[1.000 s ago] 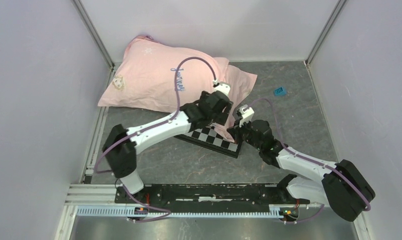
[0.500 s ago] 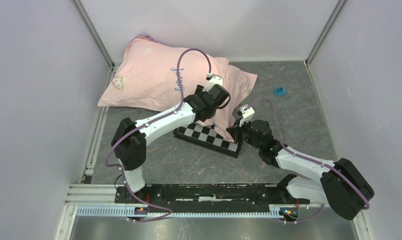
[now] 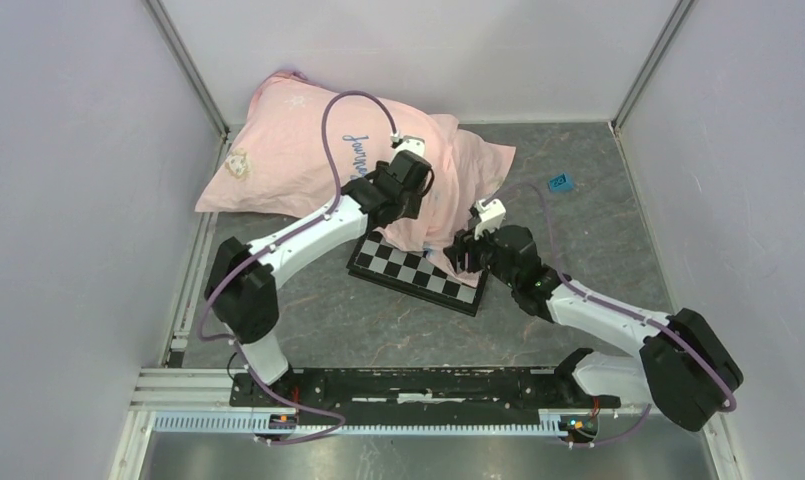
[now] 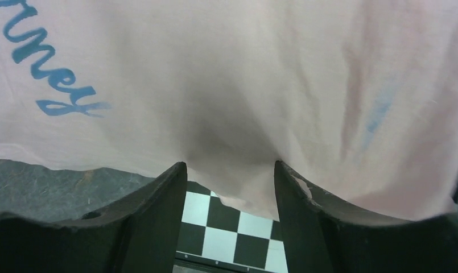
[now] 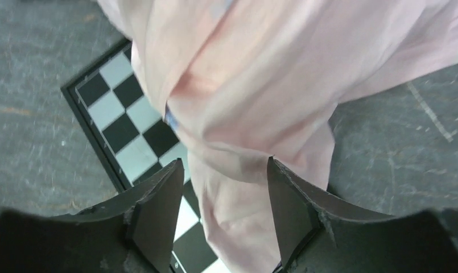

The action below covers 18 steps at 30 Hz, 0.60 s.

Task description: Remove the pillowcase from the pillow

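The pale pink pillowcase (image 3: pixel 298 160) with blue "Journey" lettering (image 4: pixel 50 79) lies at the back left, its loose end draped over a checkered board. The pillow is hidden inside it. My left gripper (image 3: pixel 415 197) hovers over the pillowcase's right part. Its jaws (image 4: pixel 230 165) stand open, with fabric bulging just at the tips but not pinched. My right gripper (image 3: pixel 461 250) is at the draped end. It is open too (image 5: pixel 224 161), and a fold of pink pillowcase (image 5: pixel 243 114) hangs loose between its fingers (image 5: pixel 158 199).
A black-and-white checkered board (image 3: pixel 418 272) lies on the dark grey table under the pillowcase's end. A small blue object (image 3: pixel 560 182) sits at the back right. Pale walls close in the left, back and right sides.
My right gripper has opened and shifted slightly back at the pillowcase's end. The left arm swung back and left, farther onto the pillowcase, uncovering more of the checkered board.
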Available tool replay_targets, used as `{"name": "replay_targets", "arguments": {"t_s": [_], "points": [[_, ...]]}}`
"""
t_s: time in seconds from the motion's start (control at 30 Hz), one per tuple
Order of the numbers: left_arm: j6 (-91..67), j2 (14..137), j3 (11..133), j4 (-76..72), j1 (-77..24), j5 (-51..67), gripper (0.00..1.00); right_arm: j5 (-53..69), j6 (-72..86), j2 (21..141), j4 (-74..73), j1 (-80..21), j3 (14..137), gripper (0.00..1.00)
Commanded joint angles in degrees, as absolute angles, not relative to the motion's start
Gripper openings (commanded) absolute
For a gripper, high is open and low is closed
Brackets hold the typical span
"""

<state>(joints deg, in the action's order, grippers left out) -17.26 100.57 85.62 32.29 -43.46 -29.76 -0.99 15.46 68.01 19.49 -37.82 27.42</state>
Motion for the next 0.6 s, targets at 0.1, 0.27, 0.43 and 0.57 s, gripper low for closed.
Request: {"name": "replay_targets", "arguments": {"t_s": [0.1, 0.27, 0.43, 0.57], "points": [[-13.60, 95.87, 86.43, 25.22, -47.91, -24.89, 0.85, -8.13, 15.48, 74.23, 15.67, -33.77, 41.77, 0.74], [-12.79, 102.38, 93.57, 29.73, -48.96, -29.58, 0.88, -6.44, 17.12, 80.33, 16.44, -28.71, 47.14, 0.75], [-12.83, 106.11, 97.54, 32.54, -48.98, -32.87, 0.89, 2.47, 18.33, 86.95, 19.12, -25.82, 50.50, 0.36], [-12.92, 106.00, 97.90, 32.49, -48.95, -32.16, 0.90, 6.29, 20.05, 85.52, 23.29, -24.89, 47.70, 0.00]]}}
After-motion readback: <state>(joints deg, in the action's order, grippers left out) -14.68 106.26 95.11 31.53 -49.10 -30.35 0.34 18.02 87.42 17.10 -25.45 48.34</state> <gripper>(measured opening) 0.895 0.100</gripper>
